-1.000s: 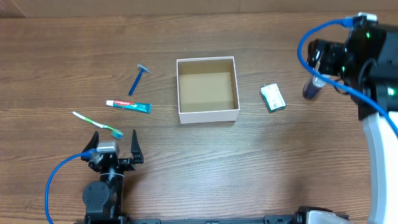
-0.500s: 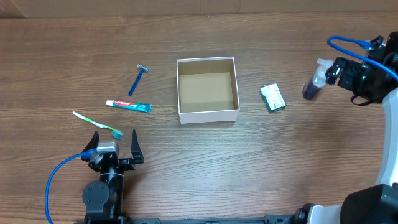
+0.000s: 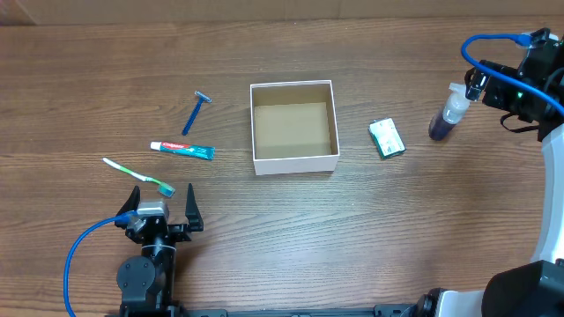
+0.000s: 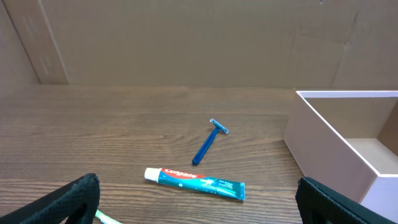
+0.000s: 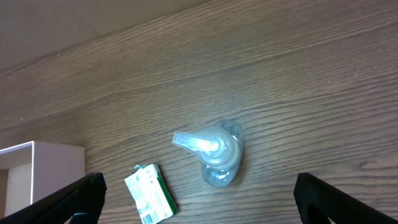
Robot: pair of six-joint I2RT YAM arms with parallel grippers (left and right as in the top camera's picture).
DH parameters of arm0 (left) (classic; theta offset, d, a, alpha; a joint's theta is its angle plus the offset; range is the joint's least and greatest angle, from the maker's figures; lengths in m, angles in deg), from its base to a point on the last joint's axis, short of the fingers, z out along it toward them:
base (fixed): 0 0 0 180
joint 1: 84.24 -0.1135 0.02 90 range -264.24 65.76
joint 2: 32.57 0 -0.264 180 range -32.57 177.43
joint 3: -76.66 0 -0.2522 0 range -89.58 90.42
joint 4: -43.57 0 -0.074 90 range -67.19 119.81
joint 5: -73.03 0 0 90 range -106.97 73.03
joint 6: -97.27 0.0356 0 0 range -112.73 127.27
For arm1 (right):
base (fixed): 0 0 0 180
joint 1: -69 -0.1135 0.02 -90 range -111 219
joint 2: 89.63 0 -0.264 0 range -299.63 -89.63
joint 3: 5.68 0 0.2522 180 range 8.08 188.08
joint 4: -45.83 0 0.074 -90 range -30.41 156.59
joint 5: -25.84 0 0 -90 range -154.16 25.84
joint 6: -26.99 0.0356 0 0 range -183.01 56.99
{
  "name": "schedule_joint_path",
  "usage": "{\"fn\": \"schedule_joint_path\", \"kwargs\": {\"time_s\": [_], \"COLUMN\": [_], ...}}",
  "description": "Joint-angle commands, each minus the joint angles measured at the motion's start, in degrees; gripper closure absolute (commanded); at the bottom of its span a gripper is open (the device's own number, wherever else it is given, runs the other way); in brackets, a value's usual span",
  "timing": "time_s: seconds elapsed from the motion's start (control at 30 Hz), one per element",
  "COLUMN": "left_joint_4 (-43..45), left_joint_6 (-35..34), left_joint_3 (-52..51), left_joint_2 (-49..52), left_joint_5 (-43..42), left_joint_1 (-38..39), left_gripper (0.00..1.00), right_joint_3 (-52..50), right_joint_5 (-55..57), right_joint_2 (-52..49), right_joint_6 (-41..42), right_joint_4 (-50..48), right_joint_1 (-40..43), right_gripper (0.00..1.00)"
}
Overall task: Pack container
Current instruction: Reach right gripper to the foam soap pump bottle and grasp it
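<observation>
Hovering with the right gripper (image 5: 198, 180) spread wide and holding nothing, just above the standing spray bottle (image 5: 216, 152) near the counter's right edge. Parked at the near-left corner with the left gripper (image 3: 163, 192) equally splayed and unloaded, close beside the toothbrush (image 3: 138, 176). Mid-counter, the container (image 3: 296, 164), brown floor showing. Lying between it and the bottle, the green-white packet (image 3: 386, 138). Off towards the left edge, toothpaste (image 3: 181, 150) and razor (image 3: 196, 111), both apart from the box wall.

Black arms (image 3: 145, 273) with looping blue cables (image 3: 75, 255), black tapered fingers (image 3: 191, 210), white casing (image 3: 553, 189) at right.
</observation>
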Motion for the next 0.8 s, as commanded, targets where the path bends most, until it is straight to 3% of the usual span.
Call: {"fn": "schedule_joint_path", "kwargs": {"time_s": [0.0, 0.23, 0.4, 0.77], "left_joint_4": [0.22, 0.22, 0.22, 0.22], "left_joint_6": [1.27, 1.27, 1.25, 1.27], "left_joint_3": [-0.24, -0.24, -0.24, -0.24], "left_joint_2": [-0.33, -0.33, -0.33, -0.33], "left_joint_5": [0.35, 0.35, 0.35, 0.35], "left_joint_1": [-0.35, -0.35, -0.35, -0.35], "left_gripper": [0.00, 0.00, 0.00, 0.00], "right_joint_3": [1.20, 0.22, 0.22, 0.22], "right_joint_5": [0.13, 1.25, 1.70, 2.78], "right_joint_2": [0.72, -4.59, -11.17, -12.98], "right_joint_6": [-0.57, 2.34, 0.24, -7.28], "right_joint_4": [-0.44, -0.83, -2.19, -6.64], "right_joint_1": [-0.28, -0.59, -0.79, -6.21], "right_gripper": [0.02, 0.04, 0.06, 0.09]}}
